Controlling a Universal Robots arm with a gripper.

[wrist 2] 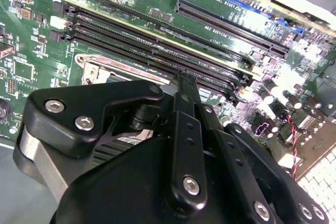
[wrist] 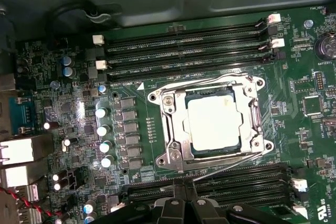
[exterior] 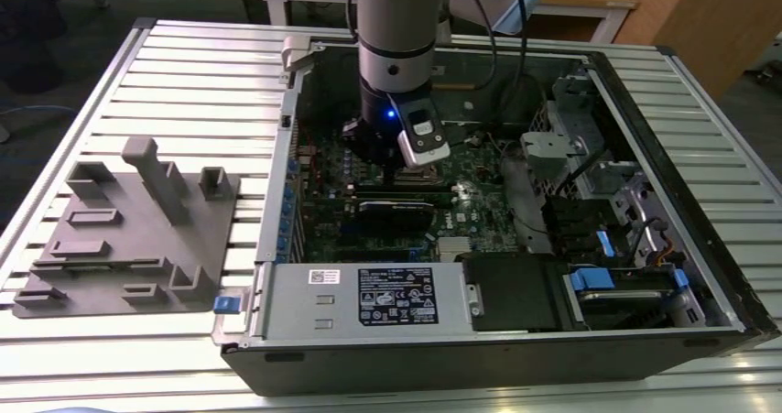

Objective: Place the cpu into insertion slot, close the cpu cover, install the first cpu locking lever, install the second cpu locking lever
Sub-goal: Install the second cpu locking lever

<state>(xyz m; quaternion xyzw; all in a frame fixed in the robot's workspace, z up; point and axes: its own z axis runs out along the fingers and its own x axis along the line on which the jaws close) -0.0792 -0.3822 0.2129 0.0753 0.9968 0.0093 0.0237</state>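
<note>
Nearest the lens in the first wrist view, the gripper (wrist: 190, 195) is being held with its fingers drawn almost together. A thin locking lever (wrist: 236, 162) is running right up to their tips; whether it is actually being pinched cannot be told. Just beyond, the cpu (wrist: 215, 124) is already lying flat in the insertion slot (wrist: 231, 153), and the cpu cover (wrist: 173, 129) is folded down around it. A second wire lever (wrist: 199, 83) is lying along the cover's far edge, beside the memory slots (wrist: 184, 51). For a clean latch, the lever is best swept low and steadily under its hook, without scraping the motherboard (wrist: 131, 66). Further out, at the upper centre of the exterior view, the arm (exterior: 397, 56) is reaching down into the open computer case (exterior: 684, 157).
</note>
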